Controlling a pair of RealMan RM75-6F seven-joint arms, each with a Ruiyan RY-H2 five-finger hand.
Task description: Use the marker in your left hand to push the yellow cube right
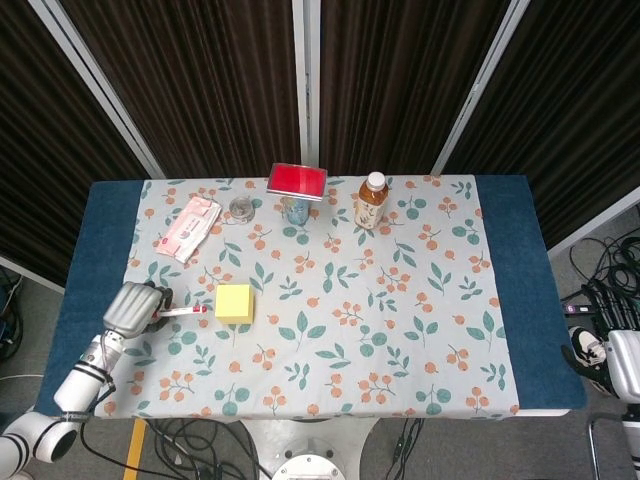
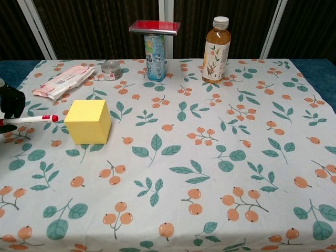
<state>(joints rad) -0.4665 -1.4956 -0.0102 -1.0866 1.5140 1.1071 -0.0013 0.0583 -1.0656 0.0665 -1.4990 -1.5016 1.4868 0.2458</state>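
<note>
Left hand (image 1: 135, 306) grasps the thin white red-capped marker (image 2: 31, 119) held level, tip aimed at the yellow foam-like cube (image 2: 88, 121) sitting just beyond it on the leaf-print cloth surface (image 2: 210, 173), apparently lined up for the rightward push; right hand partly visible beside the table.

A table (image 1: 505, 300) stands before dark ribbed wall panels (image 1: 200, 80) divided by slanting pale metal strips (image 1: 305, 80). A blue cloth (image 1: 100, 250) covers it, overlaid with a white tablecloth (image 1: 400, 330) printed with green leaves and orange berries. The grey floor (image 1: 600, 250) shows at the right, with black cables (image 1: 610, 290) lying on it. The lighting is even and bright
</note>
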